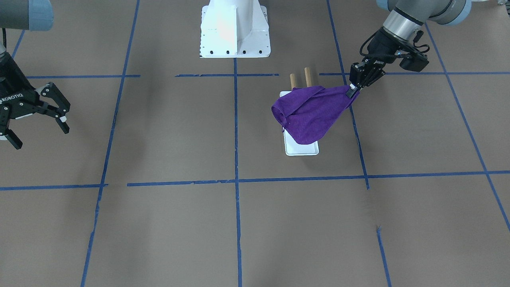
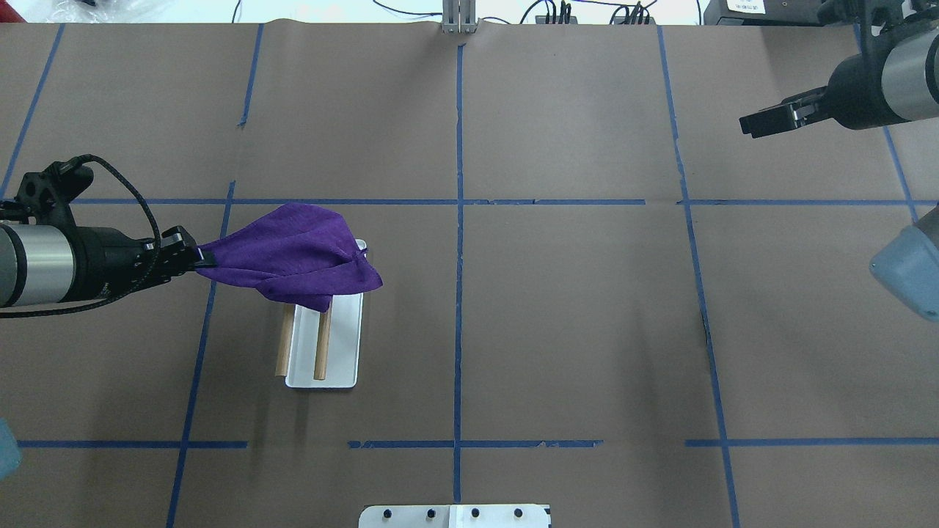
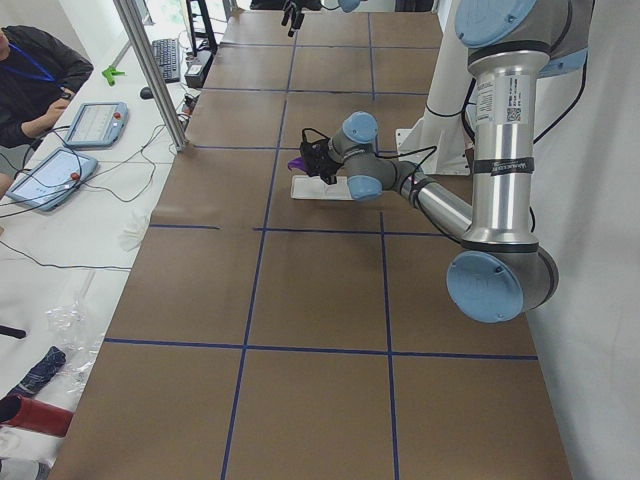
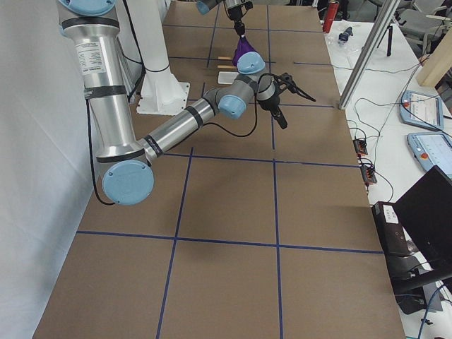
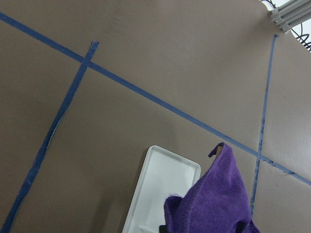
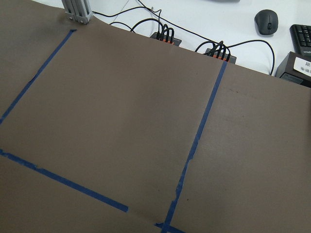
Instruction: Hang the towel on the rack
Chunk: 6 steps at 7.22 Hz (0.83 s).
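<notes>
Left fingers (image 1: 351, 93), seen from the front, are clamped on a corner of the towel (image 1: 308, 113). It spreads above the rack (image 1: 302, 149), hiding all but two dowel tips (image 1: 299, 79) and the base's end. Right fingers (image 1: 63, 124) gape empty, well apart. Overhead, the cloth covers the rack's far end on the surface (image 2: 572, 308); contact with the dowels is unclear. The left wrist view shows only a bit of finger.

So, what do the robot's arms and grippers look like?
Both the left arm and right arm are silver tubes with pale blue joint caps. The left gripper and right gripper are black; the right bears white ROBOTIQ lettering. A black cable loops at the left wrist.
</notes>
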{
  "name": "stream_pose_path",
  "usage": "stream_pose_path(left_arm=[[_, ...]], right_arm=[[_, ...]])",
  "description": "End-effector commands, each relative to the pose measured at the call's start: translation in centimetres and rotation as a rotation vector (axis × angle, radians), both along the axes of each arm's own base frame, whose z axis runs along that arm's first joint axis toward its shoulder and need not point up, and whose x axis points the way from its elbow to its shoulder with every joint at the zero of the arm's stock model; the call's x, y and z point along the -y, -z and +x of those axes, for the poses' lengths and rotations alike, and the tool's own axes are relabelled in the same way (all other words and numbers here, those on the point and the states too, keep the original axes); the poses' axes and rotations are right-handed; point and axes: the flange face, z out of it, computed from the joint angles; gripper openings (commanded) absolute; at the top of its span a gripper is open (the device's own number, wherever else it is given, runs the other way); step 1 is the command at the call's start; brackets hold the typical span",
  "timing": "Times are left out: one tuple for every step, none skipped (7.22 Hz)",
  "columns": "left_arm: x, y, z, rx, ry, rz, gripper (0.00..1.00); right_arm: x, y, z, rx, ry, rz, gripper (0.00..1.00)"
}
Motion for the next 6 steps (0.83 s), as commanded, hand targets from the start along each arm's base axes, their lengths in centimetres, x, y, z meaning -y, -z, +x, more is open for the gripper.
stream_pose_path(left_arm=[[0.2,-0.5,0.4,0.008,-0.005,-0.004,1.00],[0.3,-0.5,0.2,0.014,-0.010,0.008,1.00],[0.4,-0.8,-0.4,0.038,-0.020,0.045,1.00],[0.7,-1.3,-1.3,0.047,-0.067,0.055,1.00],[2.5,-1.7,-4.4,0.079,-0.115,0.078,1.00],[4.5,-2.8,-7.7,0.182,-0.139,0.127,1.00]], right_arm=[[0.1,-0.6,0.4,-0.011,0.001,-0.037,1.00],[0.2,-1.4,1.0,-0.025,0.000,-0.079,1.00],[0.2,-2.3,2.0,-0.039,0.010,-0.117,1.00],[0.3,-4.6,5.0,-0.091,0.044,-0.149,1.00],[0.2,-7.8,8.6,-0.193,0.096,-0.192,1.00],[-0.1,-10.9,11.3,-0.294,0.157,-0.251,1.00]])
